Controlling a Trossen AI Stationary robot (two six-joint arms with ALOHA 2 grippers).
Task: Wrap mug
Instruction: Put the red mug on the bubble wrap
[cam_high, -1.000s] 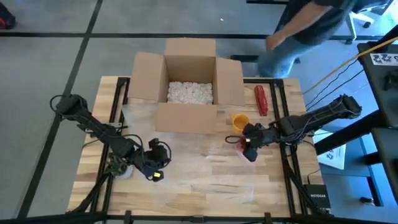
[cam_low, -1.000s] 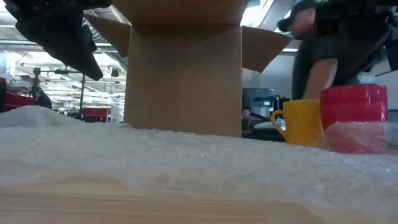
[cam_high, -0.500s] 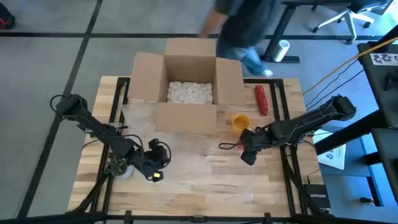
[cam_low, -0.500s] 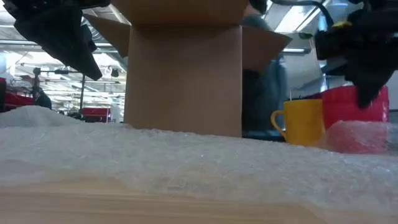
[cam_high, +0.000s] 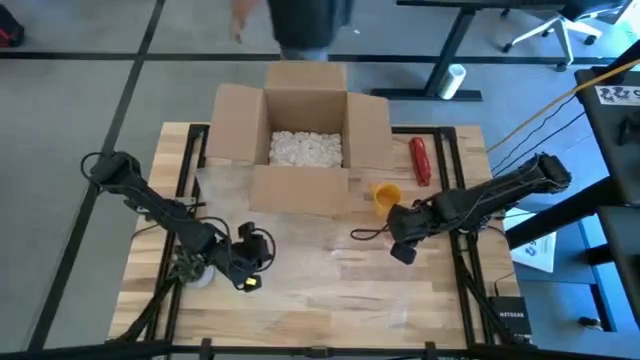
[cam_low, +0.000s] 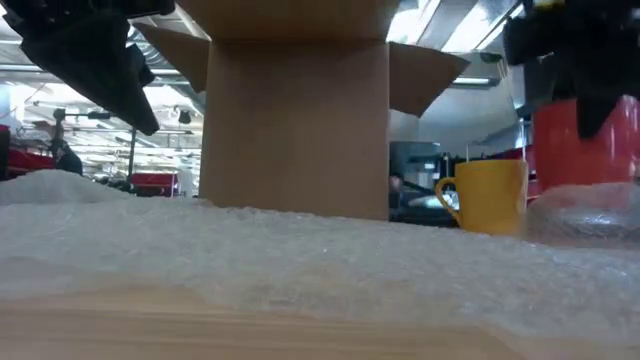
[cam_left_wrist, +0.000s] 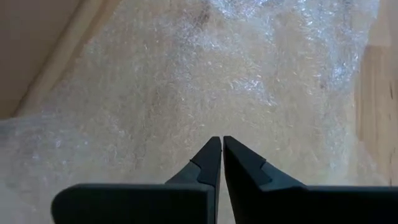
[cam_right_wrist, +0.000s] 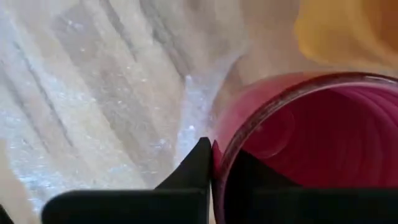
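the right pincer (cam_right_wrist: 212, 163) is clamped on the rim of the red mug (cam_right_wrist: 311, 134), which is held up above the bubble wrap (cam_high: 330, 255) right of the worktop's (cam_high: 330, 300) centre, just near of a yellow mug (cam_high: 386, 195). the left pincer (cam_left_wrist: 222, 155), fingers pressed together and holding nothing, hovers over the wrap at the near left. a cardboard box (cam_high: 300, 130) stands open at the far side.

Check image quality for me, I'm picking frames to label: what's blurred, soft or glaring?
High view: the person behind the cardboard box is motion-smeared. Low view: foreground bubble wrap is soft; ceiling lights glare. Right wrist view: the red mug and yellow mug are out of focus.
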